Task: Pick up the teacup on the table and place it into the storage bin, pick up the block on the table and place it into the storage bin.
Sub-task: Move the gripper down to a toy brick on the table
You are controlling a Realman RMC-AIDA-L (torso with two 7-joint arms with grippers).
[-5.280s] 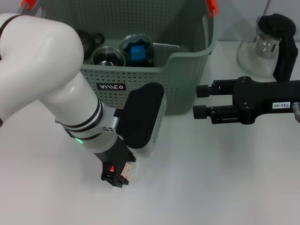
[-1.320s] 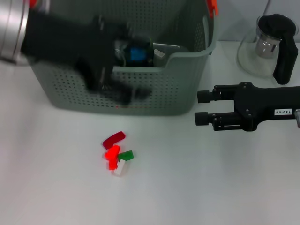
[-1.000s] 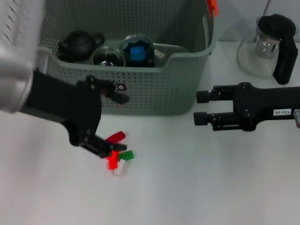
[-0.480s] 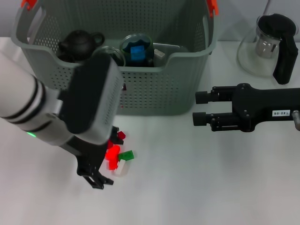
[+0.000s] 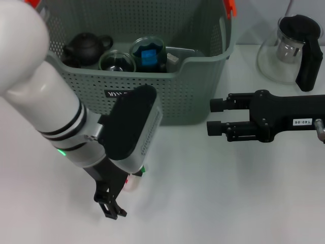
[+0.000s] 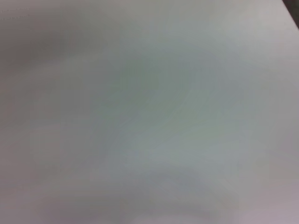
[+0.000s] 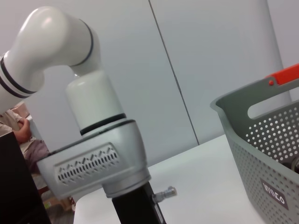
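The grey-green perforated storage bin (image 5: 193,86) stands at the back of the table; its corner also shows in the right wrist view (image 7: 266,135). Inside it sit a glass teacup (image 5: 117,61), a second glass cup holding a blue block (image 5: 149,55), and a black teapot (image 5: 84,46). My left gripper (image 5: 110,203) points down at the table in front of the bin, over a pile of small blocks. Only a white block's edge (image 5: 133,182) and a green sliver (image 5: 143,169) peek out beside the wrist. My right gripper (image 5: 216,117) hovers open and empty, right of the bin.
A glass teapot with a black handle (image 5: 293,48) stands at the back right, behind the right arm. Orange clips (image 5: 231,7) mark the bin's rim. The left wrist view shows only bare white table (image 6: 149,112). The left arm's white elbow (image 7: 79,93) fills the left part of the right wrist view.
My left arm swung from over the bin down to the block pile, and its wrist now covers the red and green blocks. The right gripper drifted slightly left.
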